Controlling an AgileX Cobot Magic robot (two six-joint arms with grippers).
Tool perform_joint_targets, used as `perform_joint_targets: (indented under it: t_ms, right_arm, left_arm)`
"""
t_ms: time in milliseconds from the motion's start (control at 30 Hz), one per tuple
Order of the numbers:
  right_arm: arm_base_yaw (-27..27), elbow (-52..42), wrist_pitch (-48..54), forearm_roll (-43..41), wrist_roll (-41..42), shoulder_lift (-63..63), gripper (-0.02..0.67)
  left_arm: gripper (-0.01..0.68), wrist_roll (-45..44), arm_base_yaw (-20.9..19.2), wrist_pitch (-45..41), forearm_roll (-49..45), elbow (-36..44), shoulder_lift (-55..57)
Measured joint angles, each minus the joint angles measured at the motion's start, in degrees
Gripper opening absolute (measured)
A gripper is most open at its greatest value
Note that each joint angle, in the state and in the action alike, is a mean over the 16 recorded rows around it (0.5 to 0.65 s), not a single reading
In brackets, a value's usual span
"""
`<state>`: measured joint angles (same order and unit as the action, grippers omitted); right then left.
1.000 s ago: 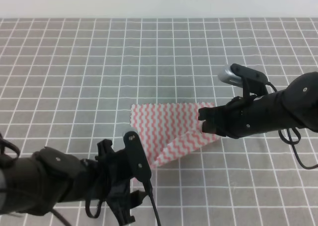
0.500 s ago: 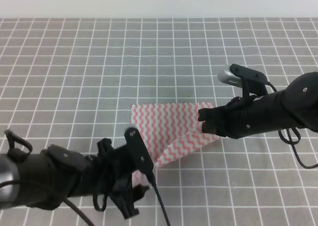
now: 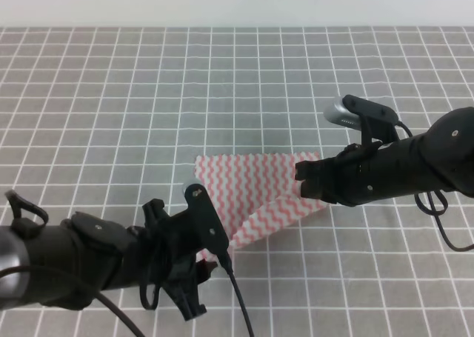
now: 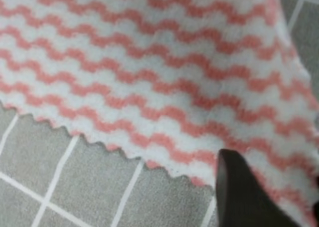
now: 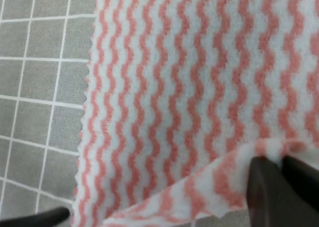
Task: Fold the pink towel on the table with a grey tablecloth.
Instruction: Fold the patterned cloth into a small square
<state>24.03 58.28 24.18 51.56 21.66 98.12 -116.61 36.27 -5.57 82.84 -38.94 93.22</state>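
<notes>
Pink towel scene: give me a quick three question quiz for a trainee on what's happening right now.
1. True or false: the pink towel lies completely flat.
2. Which gripper pinches a lifted towel edge? A) left B) right
3. What surface lies under the towel?

Key:
1. False; a fold rises at its right side.
2. B; the right gripper is shut on the edge, while the left gripper sits at the towel's near corner, grip unclear.
3. The table with a grey tablecloth.

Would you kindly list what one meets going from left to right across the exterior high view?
Left arm → left tool → pink towel → right tool → right arm.
</notes>
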Motion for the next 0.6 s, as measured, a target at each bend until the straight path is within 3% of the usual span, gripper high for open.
perform_joint_targets:
  t_ms: [300,600]
  right_arm:
    - [0.0,0.0,0.0,0.0,0.0,0.2,-0.014]
    - [0.0,0.0,-0.1,-0.1,0.0,0.1,-0.014]
  left_arm:
    - [0.1,-3.2,0.0,-1.0,0.4,0.0,0.0]
    - [0.018,-3.3,0.0,0.6,4.4,-0.8,0.1]
